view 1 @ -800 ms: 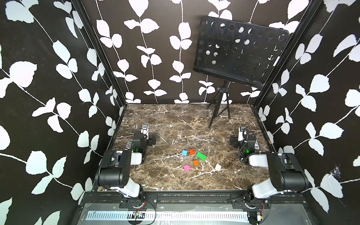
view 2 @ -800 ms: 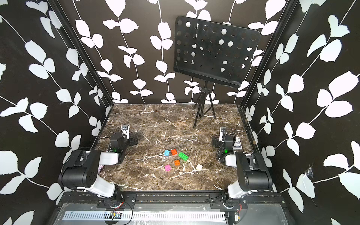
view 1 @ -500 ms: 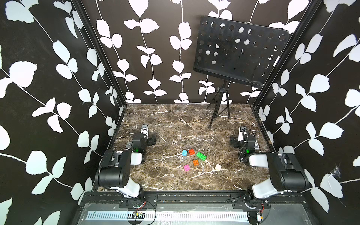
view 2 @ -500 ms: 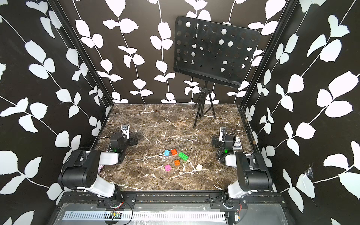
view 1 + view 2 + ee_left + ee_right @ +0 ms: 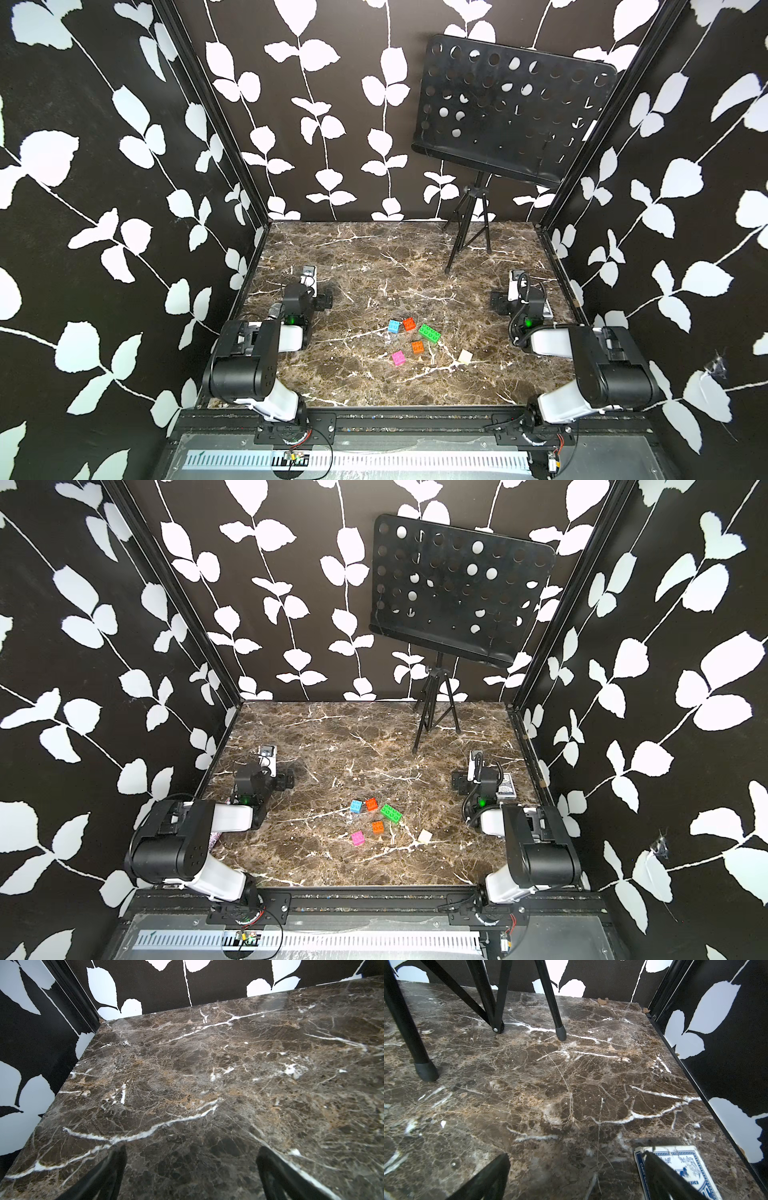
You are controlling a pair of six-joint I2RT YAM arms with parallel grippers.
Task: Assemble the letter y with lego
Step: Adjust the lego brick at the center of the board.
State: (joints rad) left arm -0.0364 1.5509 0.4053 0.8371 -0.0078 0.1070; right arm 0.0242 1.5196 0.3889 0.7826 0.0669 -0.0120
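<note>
Marble, brown with white veins, covers the table [image 5: 374, 257]. At its left side the left arm lies low. In both top views its wrist and camera hide the fingers, so the left gripper [image 5: 191, 1159] shows only in the left wrist view. There two dark fingers, cut off by the picture's edge, stand wide apart over bare marble with nothing between them.

Toward the middle, nearer the front edge, six studded bricks lie loose, none joined to another; they show only in the top views. The pink brick [image 5: 398, 358] sits nearest the front, with the blue brick [image 5: 394, 326] behind it. An orange brick [image 5: 409, 323] lies just beside the blue one; whether they touch cannot be told. The second orange brick [image 5: 417, 347] lies between the pink brick and the longer green brick [image 5: 430, 333], which rests at a slant. The cream brick [image 5: 465, 356] lies apart to the right, its studs too small to make out.

At the back right stands a black music stand [image 5: 511, 112]; the right wrist view cuts off its tripod legs [image 5: 423, 1068] partway up.

The right gripper [image 5: 576, 1159] also has its jaws spread wide, holding nothing. One finger crosses in front of a blue-and-white card box [image 5: 679, 1165], which is partly hidden and cut off. Whether the finger touches the box cannot be told.
</note>
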